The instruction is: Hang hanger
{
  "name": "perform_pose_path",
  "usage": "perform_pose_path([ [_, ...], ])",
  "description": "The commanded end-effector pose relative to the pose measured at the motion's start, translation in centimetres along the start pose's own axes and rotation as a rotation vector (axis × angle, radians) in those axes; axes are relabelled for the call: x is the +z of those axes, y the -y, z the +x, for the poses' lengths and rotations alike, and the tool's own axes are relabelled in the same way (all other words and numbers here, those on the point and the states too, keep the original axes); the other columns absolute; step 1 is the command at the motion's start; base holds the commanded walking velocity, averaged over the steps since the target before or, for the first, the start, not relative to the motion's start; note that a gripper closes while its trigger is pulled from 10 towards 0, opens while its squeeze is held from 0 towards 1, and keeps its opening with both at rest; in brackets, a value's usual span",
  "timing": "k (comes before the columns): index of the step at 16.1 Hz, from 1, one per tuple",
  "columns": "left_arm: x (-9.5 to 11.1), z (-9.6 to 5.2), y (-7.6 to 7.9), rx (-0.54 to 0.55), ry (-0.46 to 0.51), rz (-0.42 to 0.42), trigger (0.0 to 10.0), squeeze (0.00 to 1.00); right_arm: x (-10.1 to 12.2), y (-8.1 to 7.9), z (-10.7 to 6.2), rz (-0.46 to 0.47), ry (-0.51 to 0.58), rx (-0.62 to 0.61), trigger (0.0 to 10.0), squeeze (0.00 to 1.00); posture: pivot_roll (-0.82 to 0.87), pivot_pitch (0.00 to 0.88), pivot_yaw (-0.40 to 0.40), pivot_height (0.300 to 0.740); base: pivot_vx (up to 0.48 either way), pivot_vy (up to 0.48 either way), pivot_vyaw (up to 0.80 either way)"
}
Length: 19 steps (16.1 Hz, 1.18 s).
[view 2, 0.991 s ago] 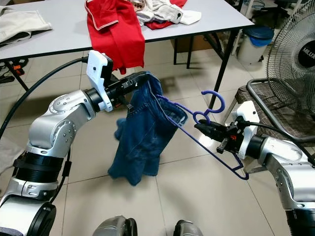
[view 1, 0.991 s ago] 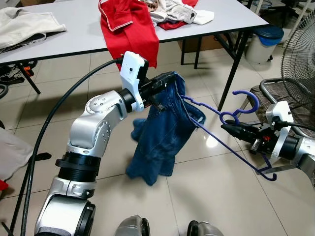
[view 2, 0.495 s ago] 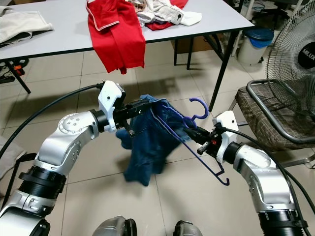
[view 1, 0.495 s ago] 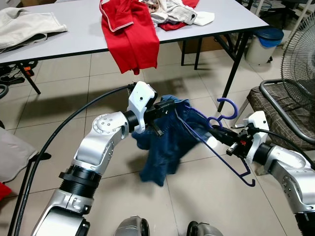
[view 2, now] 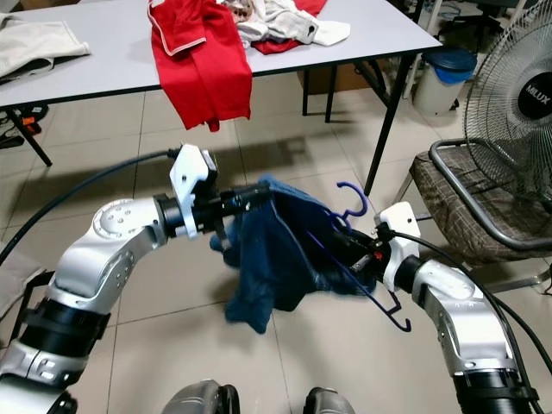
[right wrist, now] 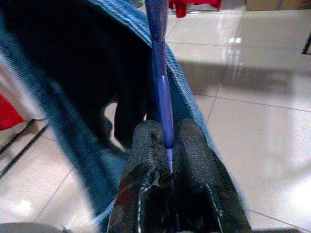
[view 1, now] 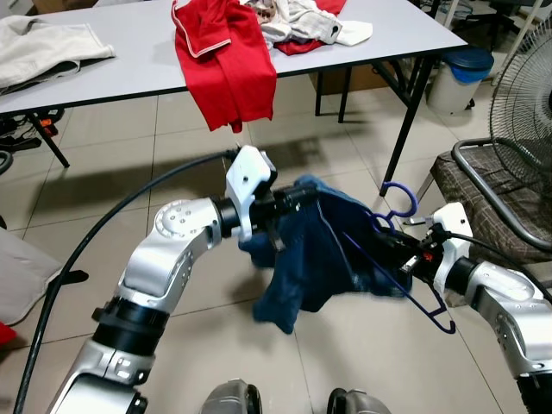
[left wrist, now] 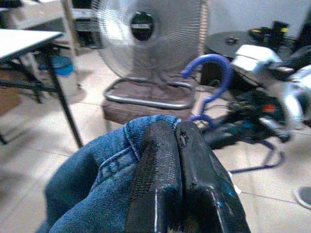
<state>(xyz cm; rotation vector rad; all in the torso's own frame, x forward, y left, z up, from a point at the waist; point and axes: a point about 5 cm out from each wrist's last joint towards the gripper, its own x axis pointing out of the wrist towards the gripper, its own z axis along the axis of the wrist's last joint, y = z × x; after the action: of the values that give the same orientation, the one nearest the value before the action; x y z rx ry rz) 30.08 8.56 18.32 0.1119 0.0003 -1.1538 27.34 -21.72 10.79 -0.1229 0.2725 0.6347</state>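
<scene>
A blue denim garment [view 1: 315, 246] hangs in the air between my two arms, above the tiled floor. My left gripper [view 1: 297, 195] is shut on its top hem; the left wrist view shows the two black fingers [left wrist: 180, 160] pressed together over the denim hem [left wrist: 141, 128]. A purple plastic hanger [view 1: 398, 200] sits partly inside the garment, hook upward. My right gripper [view 1: 398, 261] is shut on the hanger's bar [right wrist: 159, 77], with denim [right wrist: 73, 97] draped close around it.
A grey table [view 1: 129, 52] behind carries a red garment [view 1: 226, 60] hanging over its edge and light clothes [view 1: 302, 21]. A chair with a metal frame [view 1: 487, 185], a standing fan [view 2: 517, 86] and a blue bin [view 1: 461, 73] stand to my right.
My left gripper has moved to the right with the denim, which now covers more of the hanger's bar. My left gripper has kept its hold and dropped slightly.
</scene>
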Motion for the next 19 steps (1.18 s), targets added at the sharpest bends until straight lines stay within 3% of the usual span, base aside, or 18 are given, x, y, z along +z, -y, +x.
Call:
perform_pose_path([
  [1, 0.7, -0.1, 0.6, -0.056, 0.017, 0.022, 0.0, 0.0, 0.2, 0.0, 0.3, -0.018, 0.03, -0.024, 0.0, 0.0, -0.03, 0.052, 0.064, 0.74, 0.0, 0.0, 0.0],
  [2, 0.7, -0.1, 0.7, -0.065, 0.008, 0.026, 0.0, 0.0, 0.5, -0.1, 0.3, -0.017, 0.053, -0.023, 0.0, 0.0, -0.03, 0.05, 0.063, 0.74, 0.0, 0.0, 0.0],
  [3, 0.4, -0.4, 0.8, -0.084, -0.032, 0.044, 0.0, 0.0, 2.1, -0.1, 0.5, -0.016, 0.17, -0.024, 0.0, 0.0, -0.03, 0.046, 0.062, 0.74, 0.0, 0.0, 0.0],
  [7, 0.0, -1.3, 0.3, -0.099, -0.097, 0.069, 0.0, 0.0, 6.0, 0.1, 0.3, -0.023, 0.409, -0.022, 0.0, 0.0, -0.03, 0.04, 0.061, 0.74, 0.0, 0.0, 0.0],
  [10, 0.3, -1.0, -0.9, 0.001, -0.074, 0.093, 0.0, 0.0, 6.6, 0.0, 0.3, -0.025, 0.435, -0.015, 0.0, 0.0, -0.03, 0.04, 0.061, 0.74, 0.0, 0.0, 0.0],
  [13, 0.7, -0.5, -1.1, 0.046, -0.028, 0.104, 0.0, 0.0, 6.7, 0.2, 0.5, -0.004, 0.446, -0.035, 0.0, 0.0, -0.03, 0.04, 0.061, 0.74, 0.0, 0.0, 0.0],
  [14, 0.5, -0.2, -1.6, 0.131, -0.01, 0.107, 3.7, 0.0, 6.8, 0.0, 0.6, 0.002, 0.433, -0.029, 0.0, 0.0, -0.04, 0.031, 0.052, 0.74, 0.0, 0.0, 0.0],
  [15, 0.3, 0.0, -1.8, 0.186, 0.012, 0.105, 10.0, 0.0, 6.8, -0.2, 0.7, -0.003, 0.407, -0.014, 0.0, 0.0, -0.04, 0.031, 0.052, 0.74, 0.0, 0.0, 0.0],
  [16, 0.3, 0.1, -1.8, 0.193, 0.024, 0.101, 10.0, 0.0, 6.8, -0.3, 0.8, -0.006, 0.396, -0.008, 0.0, 0.0, -0.04, 0.031, 0.052, 0.74, 0.0, 0.0, 0.0],
  [17, -0.1, 0.4, -1.2, 0.183, 0.037, 0.073, 10.0, 1.0, 6.8, -0.4, 0.8, -0.005, 0.38, -0.009, 0.0, 0.0, -0.05, 0.036, 0.051, 0.74, 0.0, 0.0, 0.0],
  [19, -1.1, 1.2, 0.8, 0.139, 0.027, 0.023, 10.0, 1.0, 7.2, -0.5, 0.9, 0.033, 0.38, -0.034, 0.0, 0.0, -0.05, 0.042, 0.047, 0.74, 0.0, 0.0, 0.0],
])
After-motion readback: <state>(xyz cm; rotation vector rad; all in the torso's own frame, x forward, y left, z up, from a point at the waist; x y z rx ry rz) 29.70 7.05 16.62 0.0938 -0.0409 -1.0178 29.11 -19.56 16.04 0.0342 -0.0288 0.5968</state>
